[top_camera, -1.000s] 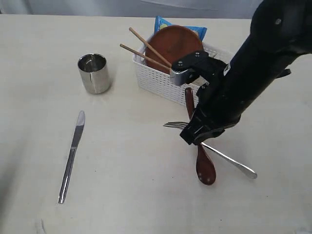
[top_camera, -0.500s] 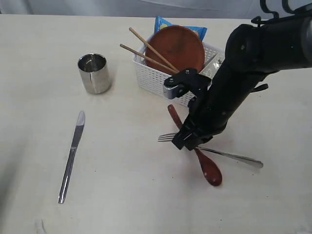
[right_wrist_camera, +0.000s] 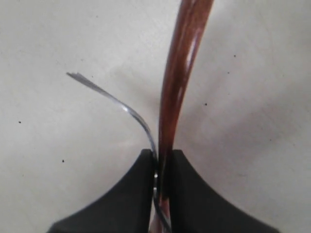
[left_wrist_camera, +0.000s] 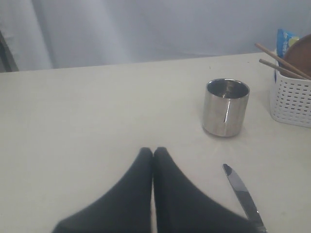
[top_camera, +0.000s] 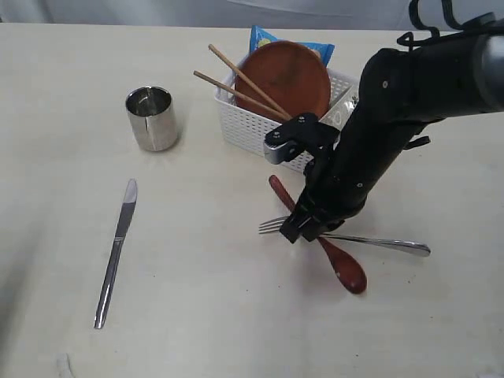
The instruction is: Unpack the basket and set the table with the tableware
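Right tool (top_camera: 303,228) low over the surface (top_camera: 197,315), in front of the basket (top_camera: 252,126). Its black fingers are closed together and clamped on the slim glossy handle of the reddish-brown wooden spoon (top_camera: 346,268), with the thin steel fork (top_camera: 378,242) pinched alongside it in the same grip. Spoon and fork cross at the tool: the oval spoon bowl points toward the near edge and the curved fork tines point left. Cannot tell whether either touches the surface. Left tool (left_wrist_camera: 153,151): tapered black fingers pressed together, nothing between them, hanging over bare surface near the cup. Polished cylindrical steel cup (top_camera: 151,118) stands upright, left of the basket. Flat steel knife (top_camera: 116,248) lies on the surface, nearer than the cup and well apart from it. The basket is white plastic with lattice walls and holds a round brown plate (top_camera: 283,75) on edge, two wooden chopsticks (top_camera: 236,79) jutting out leftward, and a blue snack packet (top_camera: 264,35) behind the plate. The surface is pale cream and matte.
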Controlling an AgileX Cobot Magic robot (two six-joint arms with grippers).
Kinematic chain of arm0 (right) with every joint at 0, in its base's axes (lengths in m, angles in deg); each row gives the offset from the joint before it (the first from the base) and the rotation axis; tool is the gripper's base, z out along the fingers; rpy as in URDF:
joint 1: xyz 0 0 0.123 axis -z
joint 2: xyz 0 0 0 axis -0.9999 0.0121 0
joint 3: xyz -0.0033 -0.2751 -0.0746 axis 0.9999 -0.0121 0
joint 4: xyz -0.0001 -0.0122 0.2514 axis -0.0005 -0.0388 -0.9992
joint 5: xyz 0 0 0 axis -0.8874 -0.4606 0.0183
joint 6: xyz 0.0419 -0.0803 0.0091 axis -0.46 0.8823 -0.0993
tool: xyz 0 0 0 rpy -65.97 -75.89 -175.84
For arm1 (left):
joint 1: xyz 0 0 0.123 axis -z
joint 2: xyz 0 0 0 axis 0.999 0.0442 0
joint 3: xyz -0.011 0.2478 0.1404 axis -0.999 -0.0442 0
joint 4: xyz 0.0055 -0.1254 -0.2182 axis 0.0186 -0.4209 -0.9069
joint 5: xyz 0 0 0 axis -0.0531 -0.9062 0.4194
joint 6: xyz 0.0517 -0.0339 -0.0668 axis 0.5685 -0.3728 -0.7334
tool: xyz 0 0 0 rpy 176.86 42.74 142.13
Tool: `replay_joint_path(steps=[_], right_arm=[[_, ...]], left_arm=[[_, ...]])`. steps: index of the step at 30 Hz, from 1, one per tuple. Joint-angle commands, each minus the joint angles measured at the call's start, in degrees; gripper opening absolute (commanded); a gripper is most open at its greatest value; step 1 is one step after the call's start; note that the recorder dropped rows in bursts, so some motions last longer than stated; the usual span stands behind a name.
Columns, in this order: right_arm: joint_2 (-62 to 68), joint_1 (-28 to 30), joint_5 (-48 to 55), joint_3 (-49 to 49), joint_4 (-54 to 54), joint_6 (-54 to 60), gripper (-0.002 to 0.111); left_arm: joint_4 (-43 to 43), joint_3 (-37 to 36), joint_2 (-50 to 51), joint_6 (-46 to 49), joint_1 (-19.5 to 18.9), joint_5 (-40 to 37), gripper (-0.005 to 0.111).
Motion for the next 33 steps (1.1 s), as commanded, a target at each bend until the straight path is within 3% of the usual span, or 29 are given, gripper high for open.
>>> replay_joint_path(steps=[1, 5, 20, 26, 33], right_arm=[[0.2, -0.1, -0.8, -0.1, 0.8, -0.4, 0.015], [0.2, -0.1, -0.8, -0.1, 0.8, -0.4, 0.037], [-5.3, -0.1, 0.7, -0.1, 7.4, -0.7, 0.037], [-7.1, -1.3, 7.1, -0.1, 8.8, 9.6, 0.037], [-5.8, -1.8, 11.4, -0.1, 17.0, 10.3, 0.037]], left_arm=[[-0.1, -0.1, -0.1, -0.3, 0.4, 0.5, 0.000], [-0.1, -0.1, -0.1, -0.3, 0.4, 0.5, 0.000], [-0.1, -0.1, -0.1, -0.3, 0.4, 0.5, 0.000], [-0.1, -0.1, -0.1, -0.3, 0.4, 0.5, 0.000], [-0.1, -0.1, -0.1, -0.3, 0.4, 0.5, 0.000]])
